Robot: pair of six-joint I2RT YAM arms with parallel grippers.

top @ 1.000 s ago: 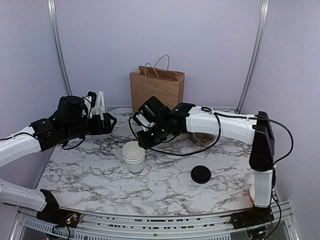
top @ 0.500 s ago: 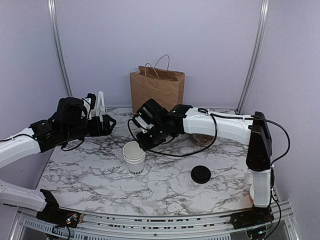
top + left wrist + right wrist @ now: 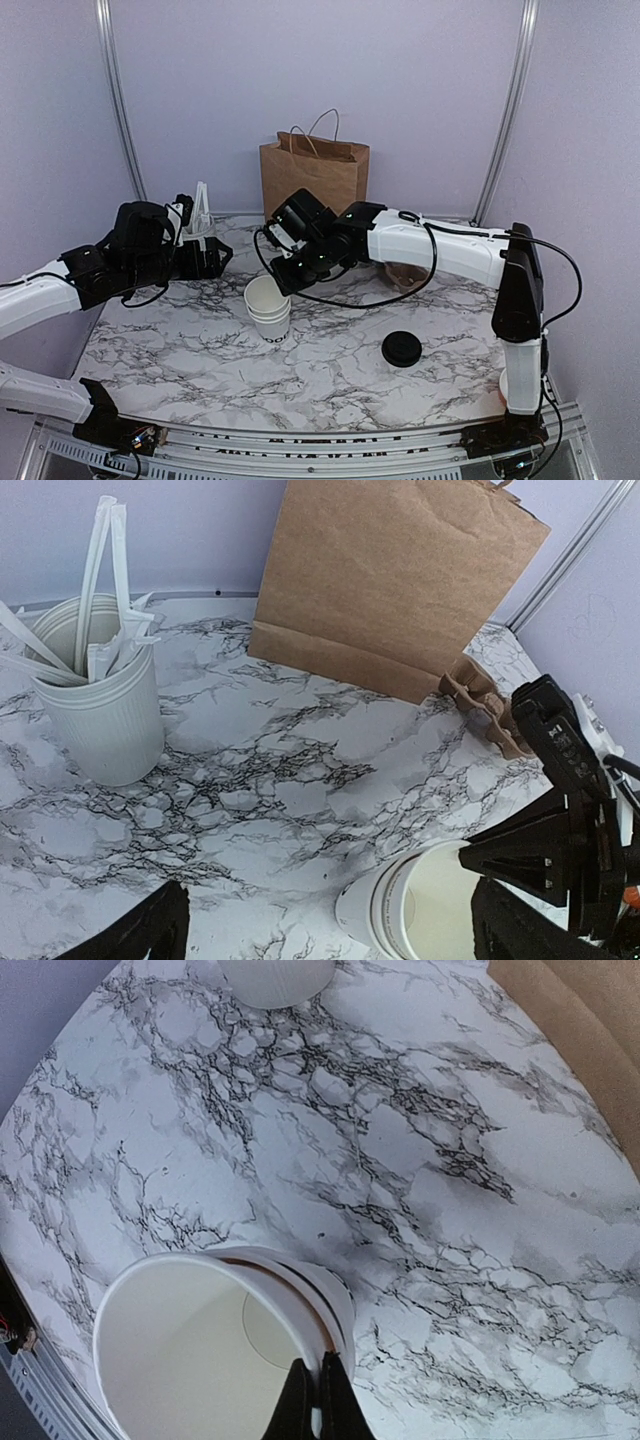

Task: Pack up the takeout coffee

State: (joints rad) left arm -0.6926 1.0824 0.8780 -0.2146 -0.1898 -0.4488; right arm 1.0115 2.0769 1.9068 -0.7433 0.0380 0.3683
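A lidded takeout coffee does not show in any view. A stack of lidless white cups stands mid-table. My right gripper is shut on the right rim of the top cup, one finger inside and one outside, and that cup sits tilted in the stack. In its wrist view the right gripper pinches the thin white rim. My left gripper is open and empty just left of the stack. In the left wrist view the left gripper frames the stack. A loose black lid lies to the right.
A brown paper bag stands upright at the back; it also shows in the left wrist view. A white ribbed holder of stirrers stands at the back left. A brown molded-pulp cup carrier lies right of the bag.
My right gripper has closed on the top cup's rim, tipping that cup in the stack. My left gripper has come down a little toward the stack.
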